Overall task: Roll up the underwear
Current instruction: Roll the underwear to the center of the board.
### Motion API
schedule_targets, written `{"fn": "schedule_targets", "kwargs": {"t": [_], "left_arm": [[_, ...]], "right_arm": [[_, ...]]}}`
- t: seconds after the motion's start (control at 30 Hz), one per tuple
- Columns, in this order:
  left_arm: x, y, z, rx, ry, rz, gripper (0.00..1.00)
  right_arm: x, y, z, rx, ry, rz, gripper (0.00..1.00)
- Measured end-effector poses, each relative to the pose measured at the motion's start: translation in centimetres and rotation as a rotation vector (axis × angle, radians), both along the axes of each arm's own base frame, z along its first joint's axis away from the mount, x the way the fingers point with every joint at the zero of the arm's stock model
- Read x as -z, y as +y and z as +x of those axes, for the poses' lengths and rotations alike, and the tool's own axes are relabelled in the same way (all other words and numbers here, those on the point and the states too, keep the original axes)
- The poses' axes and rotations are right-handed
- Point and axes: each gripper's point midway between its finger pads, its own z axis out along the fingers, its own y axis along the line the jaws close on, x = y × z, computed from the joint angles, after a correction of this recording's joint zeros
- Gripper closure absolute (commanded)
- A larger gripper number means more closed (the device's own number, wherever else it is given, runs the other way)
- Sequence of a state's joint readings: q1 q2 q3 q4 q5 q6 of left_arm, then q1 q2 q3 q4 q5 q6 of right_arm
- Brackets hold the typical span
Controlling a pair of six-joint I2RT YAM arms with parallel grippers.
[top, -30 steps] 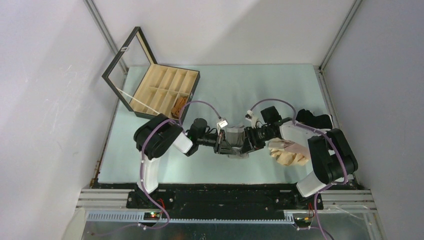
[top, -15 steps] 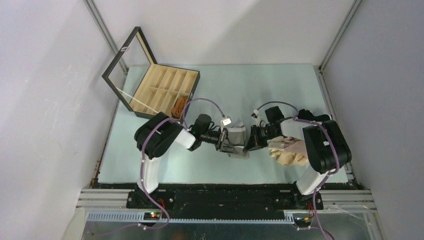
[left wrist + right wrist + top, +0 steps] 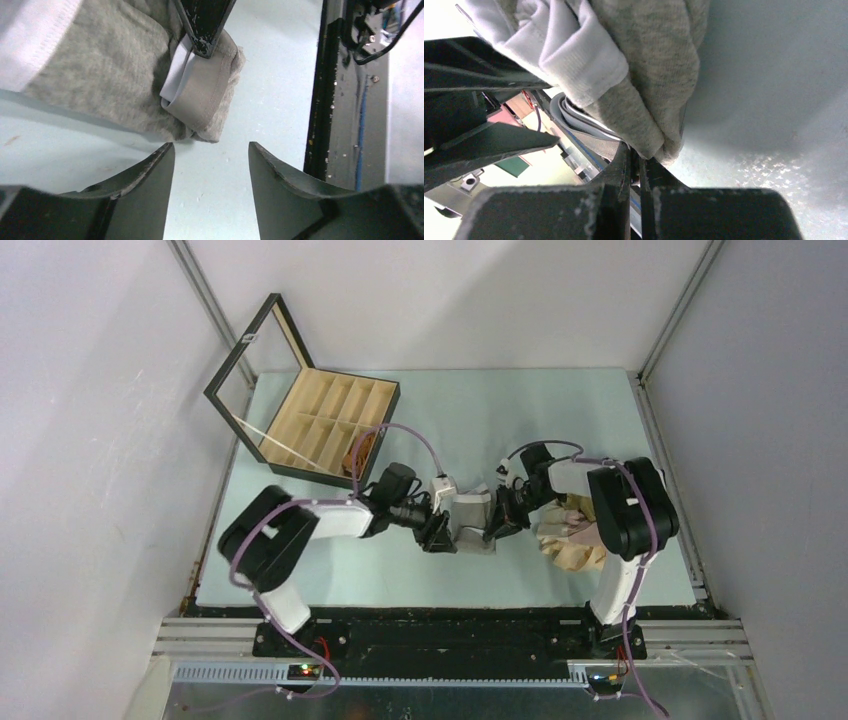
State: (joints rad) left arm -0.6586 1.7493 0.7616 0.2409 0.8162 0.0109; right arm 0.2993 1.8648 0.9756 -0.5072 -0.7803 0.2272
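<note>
We see left gripper (image 3: 211,150) jaws wide, empty, low over table (image 3: 280,60). Just ahead of its tips lies grey underwear (image 3: 115,75), not touching. We see right gripper (image 3: 634,156) jaws pressed together on folded edge of grey underwear, opposite left jaws. Behind right jaws, near, we see beige underwear (image 3: 575,552).

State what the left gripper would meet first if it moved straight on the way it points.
Probably the grey underwear: its folded corner lies just ahead of the open left gripper, though depth is unclear.
</note>
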Motion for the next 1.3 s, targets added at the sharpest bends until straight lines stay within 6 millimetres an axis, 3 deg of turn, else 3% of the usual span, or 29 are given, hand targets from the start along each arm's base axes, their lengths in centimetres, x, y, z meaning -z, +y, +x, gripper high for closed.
{"fn": "schedule_targets", "kwargs": {"t": [0.13,0.27,0.33,0.5,0.67,0.97,1.07,1.13,1.2,1.3], "left_arm": [[-2.4,0.8,-0.1,0.023,-0.240,0.012,0.35],[-4.6,-0.1,-2.6,0.169,-0.650,-0.052,0.34],[-4.2,-0.9,-3.3,0.233,-0.802,-0.065,0.34],[-1.1,-1.7,-2.0,0.335,-1.065,0.002,0.35],[-0.4,-3.0,-1.4,0.408,-1.272,0.038,0.40],[1.0,-2.7,-0.6,0.495,-1.492,0.152,0.59],[1.3,-2.8,-0.1,0.515,-1.543,0.204,0.72],[1.6,-2.9,0.2,0.532,-1.558,0.234,0.87],[1.9,-2.9,0.3,0.553,-1.563,0.261,0.97],[2.1,-2.8,0.3,0.589,-1.578,0.288,1.00]], "right_arm": [[0.1,0.0,-0.1,-0.010,0.035,-0.007,1.00],[0.3,0.0,-0.1,-0.029,0.062,-0.007,1.00],[0.3,0.1,-0.2,-0.039,0.081,-0.004,1.00],[0.5,0.3,-0.4,-0.062,0.129,0.018,1.00],[0.5,0.4,-0.5,-0.069,0.153,0.030,1.00],[0.5,0.4,-0.5,-0.072,0.153,0.030,1.00],[0.5,0.4,-0.5,-0.072,0.154,0.030,1.00],[0.5,0.4,-0.5,-0.072,0.154,0.030,0.99],[0.5,0.4,-0.5,-0.072,0.154,0.030,0.92],[0.5,0.4,-0.5,-0.072,0.155,0.030,0.76]]}}
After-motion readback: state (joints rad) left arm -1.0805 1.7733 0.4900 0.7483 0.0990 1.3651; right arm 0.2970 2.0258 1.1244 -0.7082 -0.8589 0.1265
